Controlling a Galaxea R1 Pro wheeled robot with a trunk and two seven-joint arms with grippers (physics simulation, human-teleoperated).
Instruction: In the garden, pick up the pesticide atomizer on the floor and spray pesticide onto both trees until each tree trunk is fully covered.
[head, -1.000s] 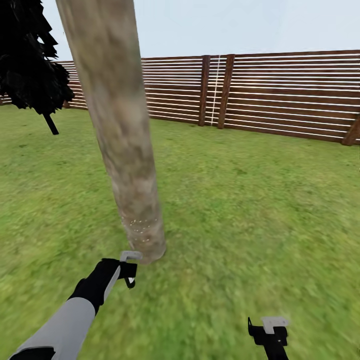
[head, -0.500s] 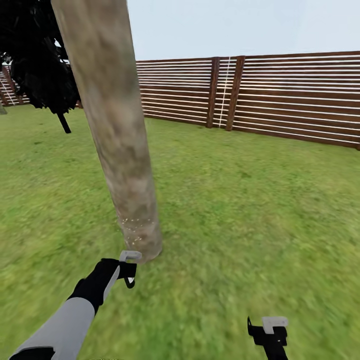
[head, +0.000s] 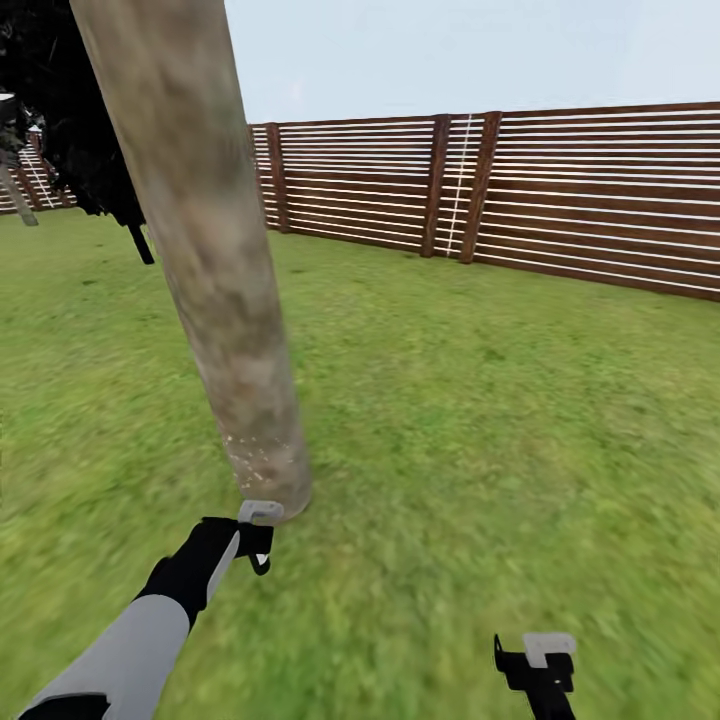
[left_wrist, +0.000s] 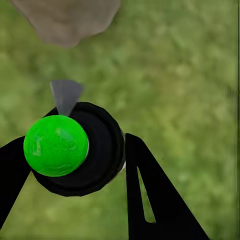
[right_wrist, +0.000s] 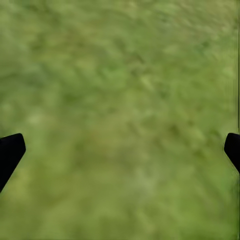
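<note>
Near left, at trunk base: left gripper (head: 258, 540) clenched on the pesticide atomizer (left_wrist: 80, 150), held low just beside the tree trunk (head: 215, 270); seen along the fingers as a dark round body with a bright green cap facing the lens.
Nozzle: pale grey tip (left_wrist: 66, 95) pointing toward the trunk's flared foot (left_wrist: 67, 20).
Pesticide: fine white specks (head: 250, 452) only on a low band of bark near the base; bark above looks bare.
Right gripper (head: 535, 665): low at near right, jaws released and wide, nothing between them, only lawn (right_wrist: 125, 115) beneath.
Step in hand, by judgement: coating this trunk, far from done.
Doing it well: keep nozzle square to the bark and close without touching; raise the arm in slow passes from the speckled band upward; hold the grip firm so the bottle stays level; work round to the sides not yet faced.
Risk: nozzle drifting past the trunk edge and wasting spray on grass.
Count, trunks: two, the big pale one near and a small grey one at the far left edge.
Count, dark trees: one near-black tree (head: 95, 150) at far left.
Count, atomizers: one.
Count, grippers: two.
Count, fence: one slatted run (head: 560, 190) across the far side.
</note>
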